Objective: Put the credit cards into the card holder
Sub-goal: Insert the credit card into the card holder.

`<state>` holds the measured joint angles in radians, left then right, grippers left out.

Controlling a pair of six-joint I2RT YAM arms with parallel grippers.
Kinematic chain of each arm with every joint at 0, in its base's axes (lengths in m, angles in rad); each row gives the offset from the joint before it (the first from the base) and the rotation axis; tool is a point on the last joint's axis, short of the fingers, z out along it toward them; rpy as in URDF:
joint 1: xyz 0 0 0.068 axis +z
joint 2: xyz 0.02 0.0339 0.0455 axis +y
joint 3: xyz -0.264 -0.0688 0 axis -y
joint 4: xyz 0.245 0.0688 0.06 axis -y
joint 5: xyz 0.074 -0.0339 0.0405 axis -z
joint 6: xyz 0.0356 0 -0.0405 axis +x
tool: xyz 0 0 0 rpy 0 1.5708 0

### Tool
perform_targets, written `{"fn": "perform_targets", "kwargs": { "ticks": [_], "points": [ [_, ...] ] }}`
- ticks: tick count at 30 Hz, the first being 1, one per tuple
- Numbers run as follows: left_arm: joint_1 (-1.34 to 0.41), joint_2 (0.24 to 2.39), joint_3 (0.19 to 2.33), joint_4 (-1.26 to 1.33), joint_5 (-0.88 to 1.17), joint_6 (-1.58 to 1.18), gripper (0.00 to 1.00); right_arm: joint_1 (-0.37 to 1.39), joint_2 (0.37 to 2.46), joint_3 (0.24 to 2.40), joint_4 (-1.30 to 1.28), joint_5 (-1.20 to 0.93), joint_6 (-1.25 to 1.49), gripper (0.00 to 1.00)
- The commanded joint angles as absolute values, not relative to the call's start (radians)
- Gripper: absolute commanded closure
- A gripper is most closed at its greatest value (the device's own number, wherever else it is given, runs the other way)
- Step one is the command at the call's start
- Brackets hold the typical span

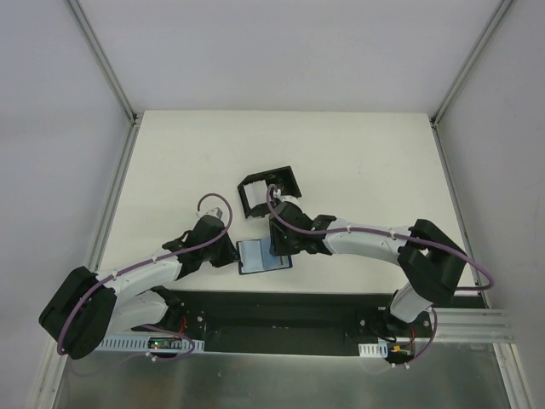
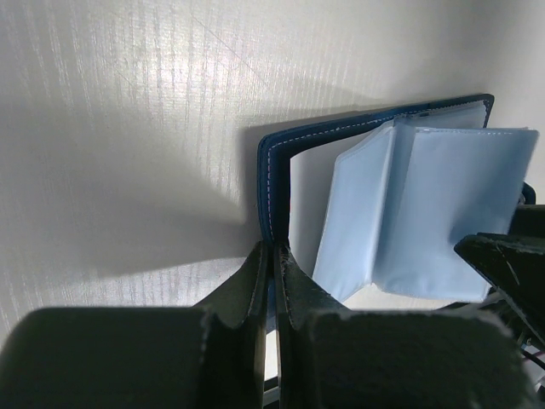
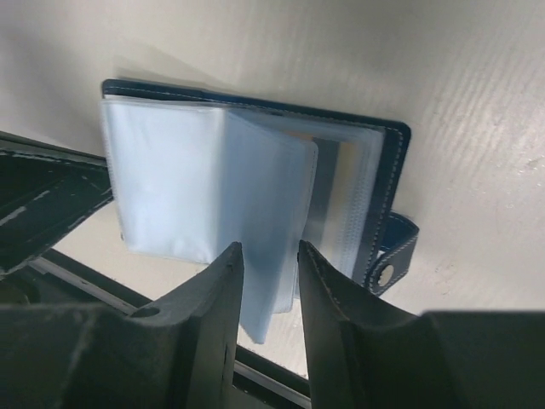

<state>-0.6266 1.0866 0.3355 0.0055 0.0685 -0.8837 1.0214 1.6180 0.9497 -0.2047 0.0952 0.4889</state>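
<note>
Seen from overhead, the light is bright, even and diffuse, falling from above; the white desk (image 1: 358,153) shows almost no glare; shadows there are faint and soft; the picture stays sharp out to its edges. At the left wrist the light is harder; a washed-out bright patch lies on the desk well beyond the left pincer (image 2: 272,251); a deep grey shadow spreads leftward from the card holder (image 2: 266,170), just ahead of that pincer; the pincer itself is dark, blurred and ragged-edged. At the right wrist the right pincer (image 3: 268,256) is likewise dim and soft; the desk grain beyond it is crisp; the clear sleeves (image 3: 170,179) glow pale blue.
</note>
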Motion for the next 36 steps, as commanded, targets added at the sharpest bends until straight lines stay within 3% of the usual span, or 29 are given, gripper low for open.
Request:
{"fn": "perform_targets", "kwargs": {
  "ticks": [1, 12, 18, 28, 36],
  "points": [
    [-0.623, 1.104, 0.327, -0.028, 0.052, -0.881, 1.00, 1.037, 1.629, 0.994, -0.226, 0.101, 0.460, 0.66],
    [-0.623, 1.111, 0.319, -0.020, 0.051, -0.884, 1.00, 1.039, 1.715, 1.031, -0.005, -0.193, 0.448, 0.64],
    [-0.623, 1.103, 0.298, -0.014, 0.032, -0.908, 1.00, 1.043, 1.674, 1.012, 0.158, -0.301, 0.422, 0.58],
    [-0.621, 1.080, 0.290, -0.012, 0.031, -0.913, 1.00, 1.003, 1.556, 0.950, 0.152, -0.203, 0.394, 0.52],
    [-0.621, 1.058, 0.308, -0.012, 0.055, -0.882, 1.00, 0.937, 1.510, 0.992, -0.023, -0.121, 0.370, 0.52]
  ]
}}
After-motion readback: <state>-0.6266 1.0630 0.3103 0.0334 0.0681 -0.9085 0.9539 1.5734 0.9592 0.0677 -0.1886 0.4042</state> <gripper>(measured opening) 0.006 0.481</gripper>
